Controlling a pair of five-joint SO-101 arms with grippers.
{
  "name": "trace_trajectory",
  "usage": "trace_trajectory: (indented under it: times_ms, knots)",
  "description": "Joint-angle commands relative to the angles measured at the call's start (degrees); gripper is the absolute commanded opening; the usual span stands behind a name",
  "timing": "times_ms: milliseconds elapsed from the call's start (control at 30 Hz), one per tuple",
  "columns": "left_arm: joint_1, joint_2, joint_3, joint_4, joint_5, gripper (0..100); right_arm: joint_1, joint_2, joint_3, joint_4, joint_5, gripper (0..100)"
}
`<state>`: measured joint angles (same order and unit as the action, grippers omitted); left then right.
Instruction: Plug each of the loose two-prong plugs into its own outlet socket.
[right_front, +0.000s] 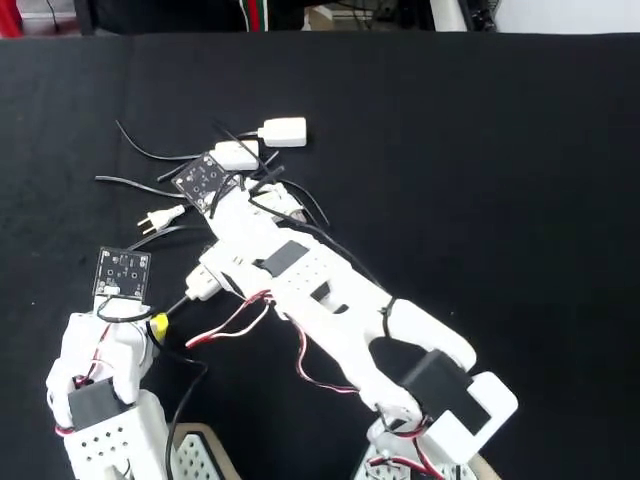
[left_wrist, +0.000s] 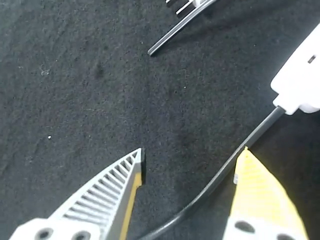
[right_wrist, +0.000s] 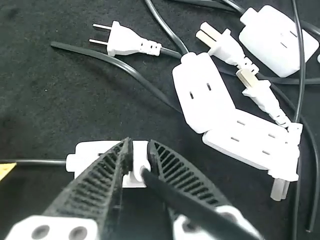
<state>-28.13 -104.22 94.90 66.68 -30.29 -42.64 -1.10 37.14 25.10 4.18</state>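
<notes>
Now, right arm (right_front: 330, 300): you have it stretched low over the black table (right_front: 500, 150), from the near right corner towards the parts at the far left.
Right gripper (right_wrist: 136, 162): its dark ribbed fingers pinch a white plug with its own black cord, at the end of a white corded block (right_wrist: 92, 152).
Left arm (right_front: 100, 390): it sits folded at the near left corner, with its wrist aimed at that same block.
Left gripper (left_wrist: 192, 152): it is spread wide, one finger grey-white and the other yellow. The block's black cord (left_wrist: 220, 175) runs between them, just beside the yellow finger; you cannot tell whether it touches.
Round-pin plug (right_wrist: 127, 45): it lies loose on the table beyond the block, its two pins pointing away from the sockets.
Flat-blade plugs (right_wrist: 222, 44) (right_wrist: 260, 92): three lie loose among the sockets, and none of them is pushed in. One has its blades just beside the edge of the nearest socket.
Sockets (right_wrist: 204, 90) (right_wrist: 250, 142) (right_wrist: 277, 37): the four beyond the block are white and lie slots up. The two nearer the gripper meet at a corner, and the other two lie apart from them.
In your way: loose black cords (right_wrist: 165, 30) cross the group of plugs and sockets. From the high view, your right arm covers part of that group.
</notes>
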Motion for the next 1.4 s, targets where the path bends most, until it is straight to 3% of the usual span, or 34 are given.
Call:
trace_trajectory:
  times_ms: [0,400,567,733,1000,1367]
  knots:
    - [-0.2,-0.4,-0.2,-0.2,-0.4,29,0.1,-0.1,-1.3,2.0,0.0,1.1]
    - [-0.2,-0.4,-0.1,-0.3,-0.5,29,-4.7,3.0,0.7,2.3,1.4,1.1]
    - [-0.2,-0.4,0.0,-0.3,-2.6,29,-2.7,2.9,0.7,6.2,4.7,1.1]
    - [-0.2,-0.4,0.0,-0.3,-2.7,29,3.2,2.9,0.5,14.4,11.0,1.1]
    - [-0.2,-0.4,0.0,-0.3,-2.7,29,15.9,1.5,0.4,17.8,16.4,1.1]
    - [-0.2,-0.4,0.0,-0.3,-2.7,29,33.4,-15.2,0.7,33.0,27.0,1.1]
